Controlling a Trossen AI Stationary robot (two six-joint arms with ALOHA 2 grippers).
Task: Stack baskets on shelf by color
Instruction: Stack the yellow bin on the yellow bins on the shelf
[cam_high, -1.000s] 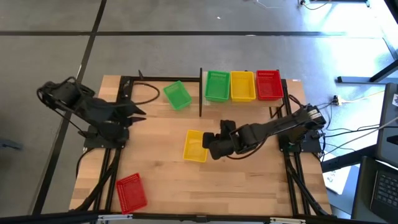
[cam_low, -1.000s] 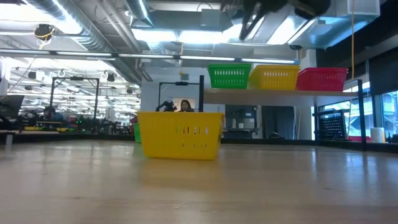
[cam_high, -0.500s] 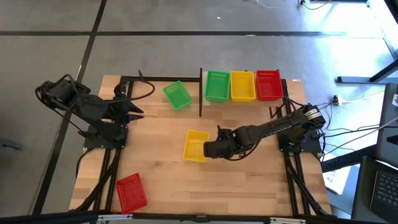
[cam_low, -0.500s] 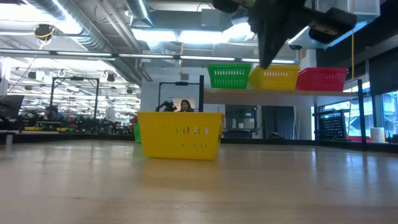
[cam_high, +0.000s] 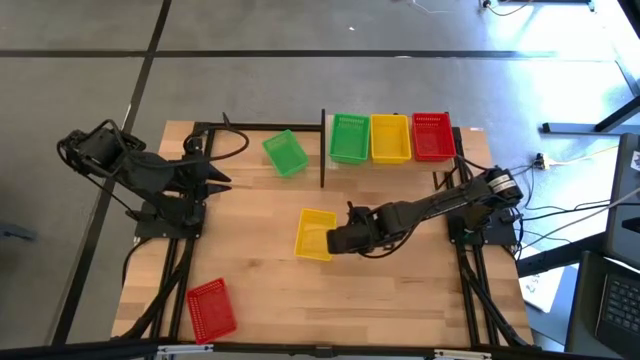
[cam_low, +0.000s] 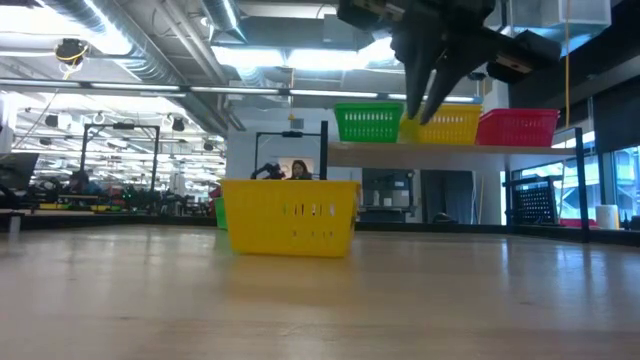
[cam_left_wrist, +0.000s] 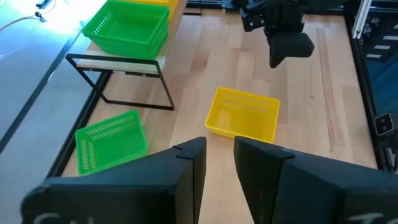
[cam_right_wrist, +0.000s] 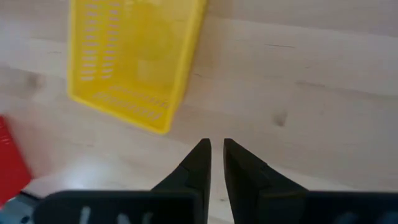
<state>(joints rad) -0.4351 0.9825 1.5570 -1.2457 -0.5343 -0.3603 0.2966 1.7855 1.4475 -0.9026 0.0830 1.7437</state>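
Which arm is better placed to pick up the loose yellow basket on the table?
The right. Its tool hangs right beside the yellow basket, fingers nearly closed. The left tool waits at the table's far left side.

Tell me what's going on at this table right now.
The right gripper hangs above the table beside a loose yellow basket, holding nothing. On the shelf sit a green basket, a yellow one and a red one. A second green basket and a red basket lie loose on the table. The left gripper waits at the left side.
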